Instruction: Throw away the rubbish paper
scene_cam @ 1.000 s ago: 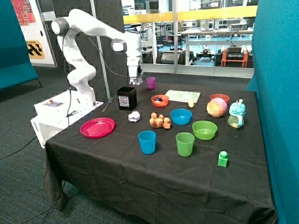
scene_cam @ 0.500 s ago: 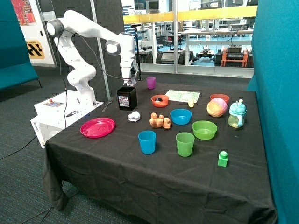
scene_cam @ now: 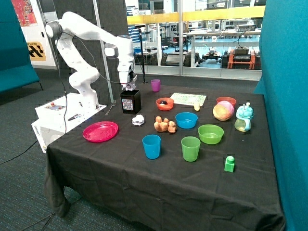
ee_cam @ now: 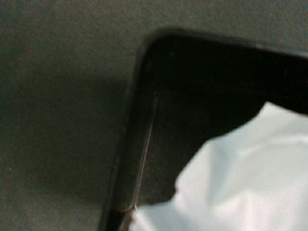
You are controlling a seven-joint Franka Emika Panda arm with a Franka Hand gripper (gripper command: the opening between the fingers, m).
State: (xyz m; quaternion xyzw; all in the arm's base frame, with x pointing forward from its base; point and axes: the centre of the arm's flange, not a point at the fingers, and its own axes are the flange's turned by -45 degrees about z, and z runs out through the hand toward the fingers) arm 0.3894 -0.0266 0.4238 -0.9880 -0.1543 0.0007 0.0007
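My gripper hangs just above the open top of the black bin at the back of the table. It is shut on a crumpled white paper wad, which fills a corner of the wrist view right over the bin's rim and dark inside. The fingers themselves do not show in the wrist view. A second white paper wad lies on the black cloth in front of the bin, beside the orange-brown toy cluster.
A pink plate lies near the table's corner. A blue cup, a green cup, a blue bowl, a green bowl, a purple cup and an orange bowl stand around the middle.
The arm has carried the held paper wad away from the purple cup and lowered it over the black bin.
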